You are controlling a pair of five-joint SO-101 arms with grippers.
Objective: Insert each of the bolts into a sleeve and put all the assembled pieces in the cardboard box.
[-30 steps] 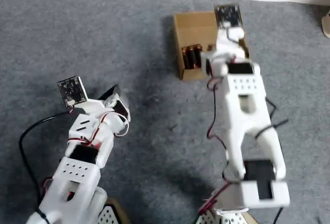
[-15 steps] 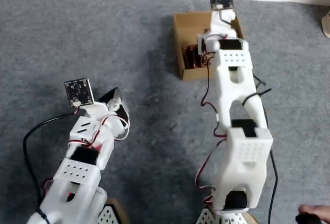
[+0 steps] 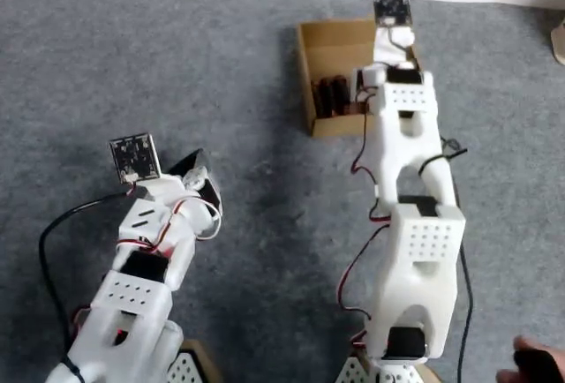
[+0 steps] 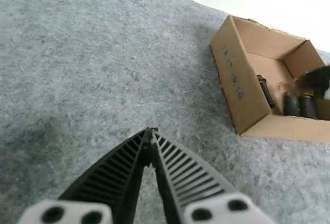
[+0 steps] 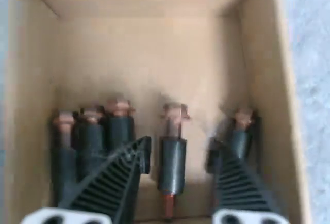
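The cardboard box (image 3: 335,48) stands at the far side of the grey table. Several assembled pieces, copper bolts in dark sleeves (image 3: 331,96), lie in it. My right arm (image 3: 402,109) stretches over the box. Its gripper (image 5: 179,146) is open inside the box (image 5: 139,59), with one assembled piece (image 5: 172,157) lying on the floor between the fingers, untouched. Three pieces (image 5: 93,136) lie on one side and another (image 5: 241,131) on the other. My left gripper (image 4: 150,132) is shut and empty, low over bare carpet, well short of the box (image 4: 232,74).
Grey carpet (image 3: 177,65) covers the table, with free room between the two arms and on the left. The left arm (image 3: 146,251) sits at the near left. A pale strip of wall runs along the far edge.
The right arm has stretched forward over the box and its wrist has moved towards the far wall. The left arm has barely moved.
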